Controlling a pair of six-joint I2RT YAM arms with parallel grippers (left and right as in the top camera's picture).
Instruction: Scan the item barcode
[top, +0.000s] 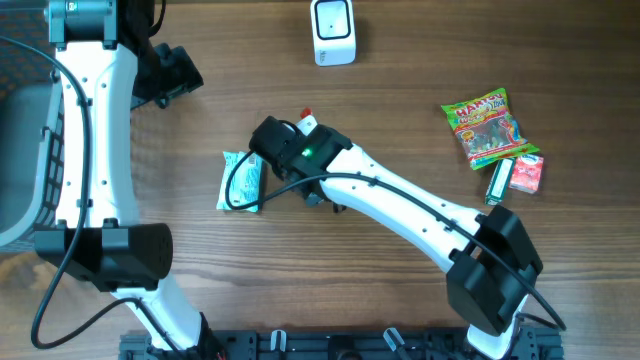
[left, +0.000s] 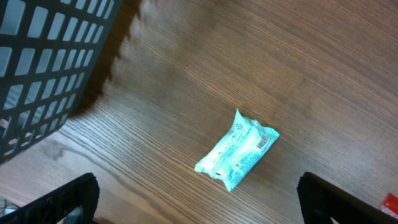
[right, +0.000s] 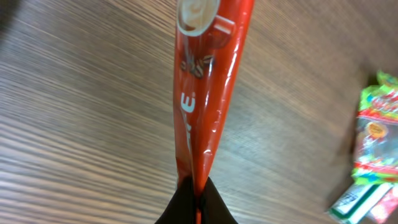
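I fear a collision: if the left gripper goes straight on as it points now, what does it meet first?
Probably the teal packet on the table, ahead of the open left gripper; depth is unclear.

Wooden table (top: 400, 100) — on it a teal packet (left: 237, 151), candy bag (top: 487, 128), white scanner (top: 333, 30), grey basket (top: 25, 160)

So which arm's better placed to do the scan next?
Right. The right gripper is shut on the red sachet and only has to carry it to the scanner; the left gripper is open, holding nothing.
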